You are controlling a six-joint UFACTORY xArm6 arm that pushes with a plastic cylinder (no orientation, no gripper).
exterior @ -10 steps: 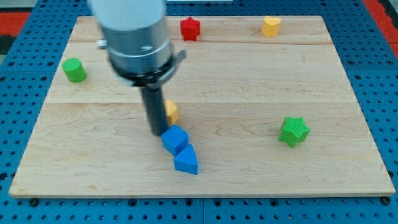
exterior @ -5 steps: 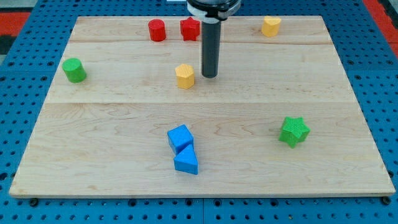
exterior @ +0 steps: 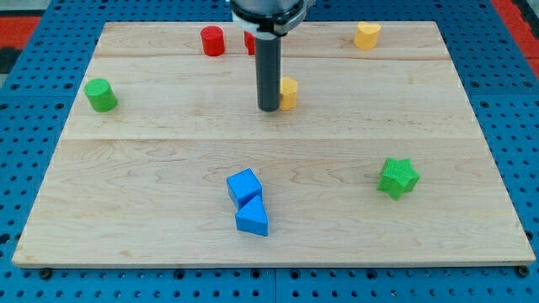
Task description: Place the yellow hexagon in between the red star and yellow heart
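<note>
You are looking at my tip (exterior: 269,108) standing on the wooden board (exterior: 438,126), pressing up against the view's left side of the yellow hexagon (exterior: 289,92), which is sitting at its 3 o'clock and partly hiding behind the rod. There is no claw on this arm, only the straight rod, so nothing is spreading or pinching. From the hexagon, the red star (exterior: 250,40) is lying toward 11 o'clock, mostly hiding behind the arm, and the yellow heart (exterior: 366,34) is lying toward 2 o'clock near the board's top edge. A red cylinder (exterior: 211,40) is sitting just at the star's 9 o'clock. A green cylinder (exterior: 101,95) is resting far at the tip's 9 o'clock. A blue cube (exterior: 243,186) and a blue triangular block (exterior: 252,219) are touching each other toward 6 o'clock, and a green star (exterior: 397,177) is lying toward 4 o'clock.
</note>
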